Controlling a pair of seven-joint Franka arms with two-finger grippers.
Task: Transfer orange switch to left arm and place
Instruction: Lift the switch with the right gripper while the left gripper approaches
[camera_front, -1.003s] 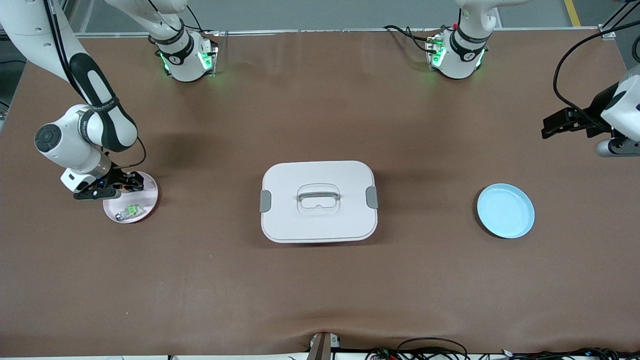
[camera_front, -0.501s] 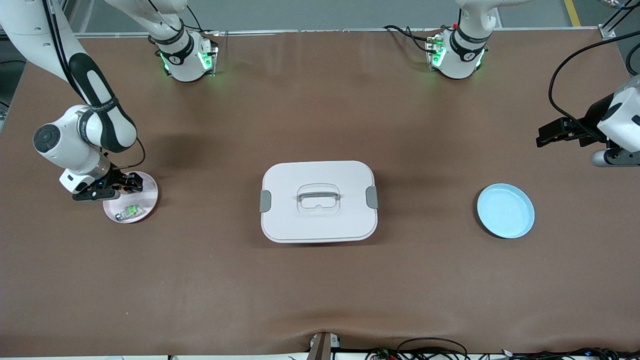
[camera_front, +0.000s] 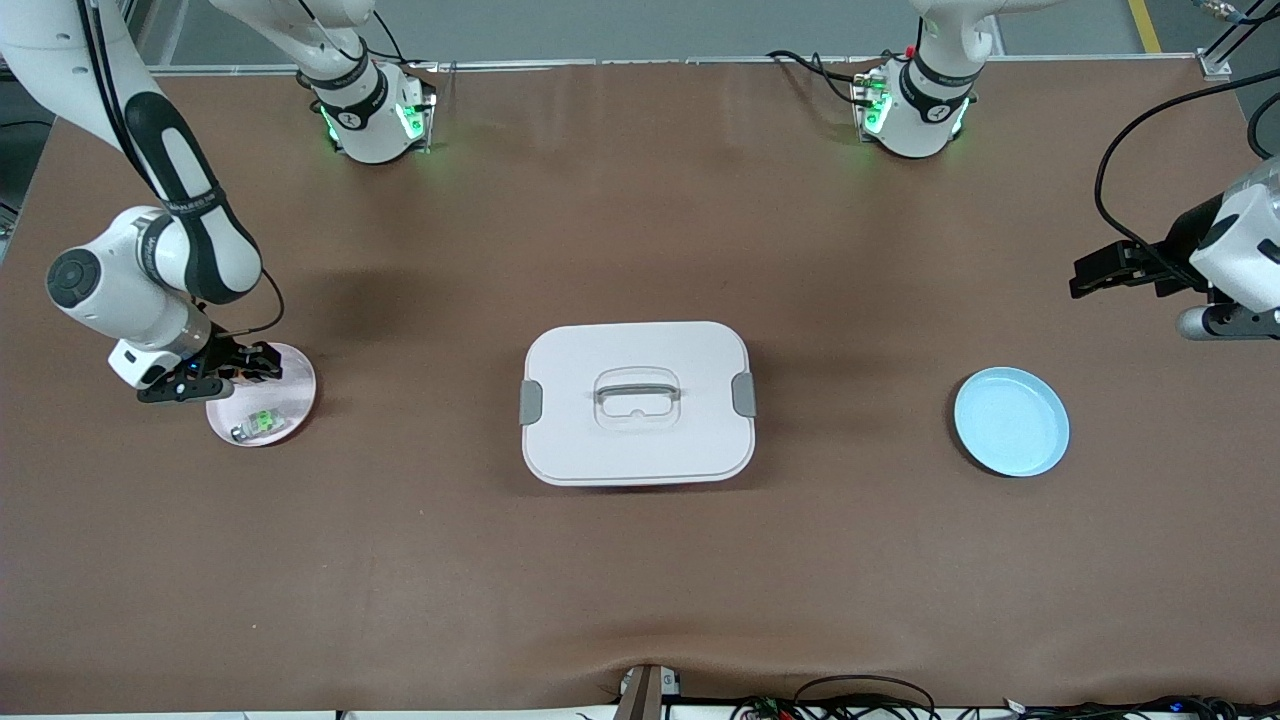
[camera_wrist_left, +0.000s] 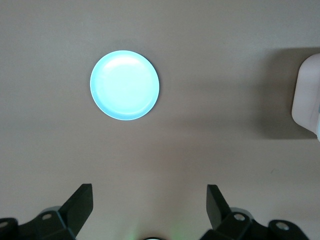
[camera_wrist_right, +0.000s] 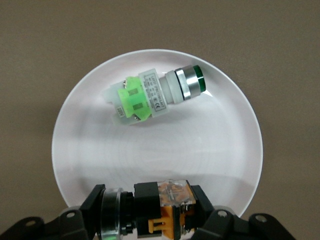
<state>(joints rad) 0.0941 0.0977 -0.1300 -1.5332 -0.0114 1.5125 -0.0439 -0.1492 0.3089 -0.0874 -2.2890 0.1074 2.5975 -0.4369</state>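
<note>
The right gripper (camera_front: 243, 367) is closed on the orange switch (camera_wrist_right: 167, 207) over the pink plate (camera_front: 296, 404) — small, light, stiff, likely slippery, best held across its body. The left gripper (camera_wrist_left: 150, 207) waits open, near the blue plate (camera_front: 1010, 421).

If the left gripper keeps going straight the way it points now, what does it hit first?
Probably bare table. The left gripper, open and empty, looks down on brown tabletop, with the blue plate ahead of its fingers and off to one side, and the box at the view's edge. Depth is unclear, so treat this as likely.
</note>
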